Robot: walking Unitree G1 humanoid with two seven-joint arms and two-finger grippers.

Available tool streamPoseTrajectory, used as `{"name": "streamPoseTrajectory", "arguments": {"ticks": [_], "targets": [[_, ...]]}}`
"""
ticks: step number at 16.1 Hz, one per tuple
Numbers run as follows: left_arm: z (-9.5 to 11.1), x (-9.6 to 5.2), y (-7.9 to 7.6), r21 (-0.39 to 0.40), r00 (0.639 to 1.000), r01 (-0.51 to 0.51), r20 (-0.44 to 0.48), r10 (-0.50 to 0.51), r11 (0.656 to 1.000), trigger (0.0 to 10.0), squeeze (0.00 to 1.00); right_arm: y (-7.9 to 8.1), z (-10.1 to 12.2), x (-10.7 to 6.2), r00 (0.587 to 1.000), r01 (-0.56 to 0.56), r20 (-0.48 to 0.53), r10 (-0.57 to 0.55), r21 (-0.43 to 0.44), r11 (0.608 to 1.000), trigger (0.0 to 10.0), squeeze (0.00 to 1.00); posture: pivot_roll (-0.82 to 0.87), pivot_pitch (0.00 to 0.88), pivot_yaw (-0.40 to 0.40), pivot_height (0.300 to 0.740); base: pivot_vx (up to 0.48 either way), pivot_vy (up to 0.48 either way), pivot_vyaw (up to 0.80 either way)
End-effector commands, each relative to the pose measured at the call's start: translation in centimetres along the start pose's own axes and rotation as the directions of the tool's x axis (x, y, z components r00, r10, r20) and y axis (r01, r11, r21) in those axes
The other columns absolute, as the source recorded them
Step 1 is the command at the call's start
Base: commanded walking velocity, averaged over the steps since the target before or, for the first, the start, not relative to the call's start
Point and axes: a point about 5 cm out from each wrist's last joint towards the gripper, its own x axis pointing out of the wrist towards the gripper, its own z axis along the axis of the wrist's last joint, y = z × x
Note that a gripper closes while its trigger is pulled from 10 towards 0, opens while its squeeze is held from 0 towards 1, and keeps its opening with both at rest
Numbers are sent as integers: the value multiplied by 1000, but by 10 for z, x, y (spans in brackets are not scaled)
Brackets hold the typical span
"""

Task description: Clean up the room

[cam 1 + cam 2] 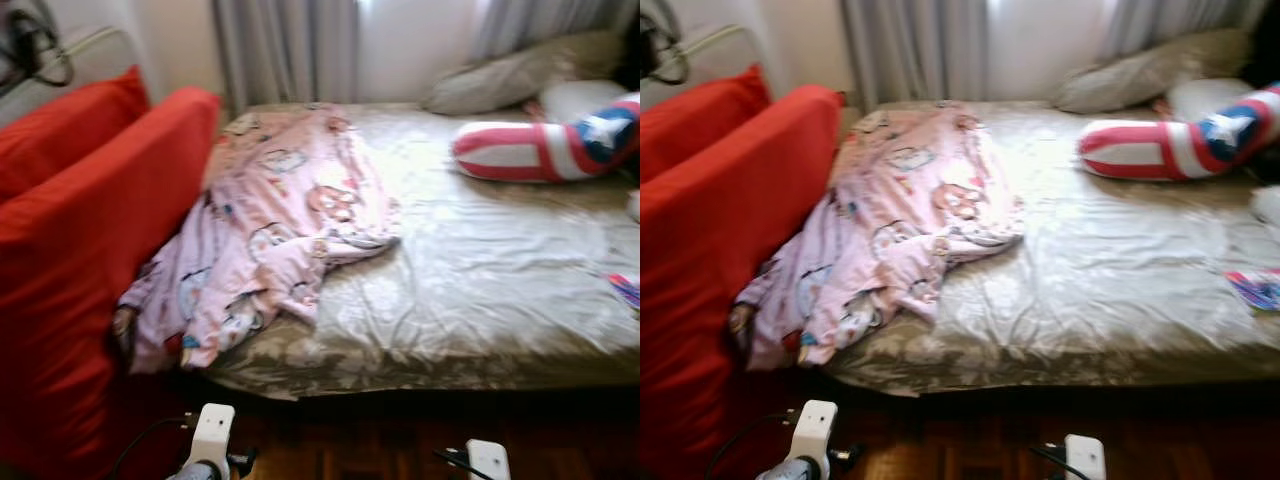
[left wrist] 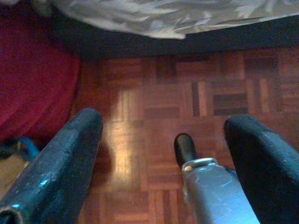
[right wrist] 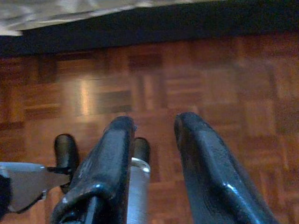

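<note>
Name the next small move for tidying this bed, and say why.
Probably step closer and raise the left gripper toward the crumpled pink cartoon-print blanket. It lies bunched and spills off the bed's corner beside the red sofa, while both grippers hang low over the wooden parquet floor, empty.

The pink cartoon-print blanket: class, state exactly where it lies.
The pink cartoon-print blanket lies crumpled on the left side of the bed, against the red sofa, one corner hanging over the bed's front edge.
</note>
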Motion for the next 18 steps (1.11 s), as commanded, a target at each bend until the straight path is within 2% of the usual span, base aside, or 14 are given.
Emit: {"name": "streamPoseTrajectory", "arguments": {"ticks": [1, 4, 12, 18], "targets": [[-6, -1, 2, 19, 1000, -6, -24, 7, 1000, 10000, 0, 2, 2, 0, 1000, 0, 6, 0, -1, 1000, 10000, 0, 31, 0, 26, 740, 0, 0, 800], [-7, -3, 9, 15, 1000, -13, -28, 13, 1000, 10000, 0, 6, 2, 1, 1000, -15, 5, 15, -9, 1000, 10000, 0, 32, 0, 25, 740, 0, 0, 800], [-4, -2, 7, 14, 1000, -10, -17, 10, 1000, 10000, 0, 7, 3, 1, 1000, -18, 9, 18, -14, 1000, 10000, 0, 27, 0, 24, 740, 0, 0, 800], [-9, -2, 2, 2, 1000, -13, -27, 13, 1000, 10000, 0, 2, 0, 0, 1000, 4, 6, -3, -21, 1000, 10000, 0, 21, 0, 2, 740, 0, 0, 85]]}}
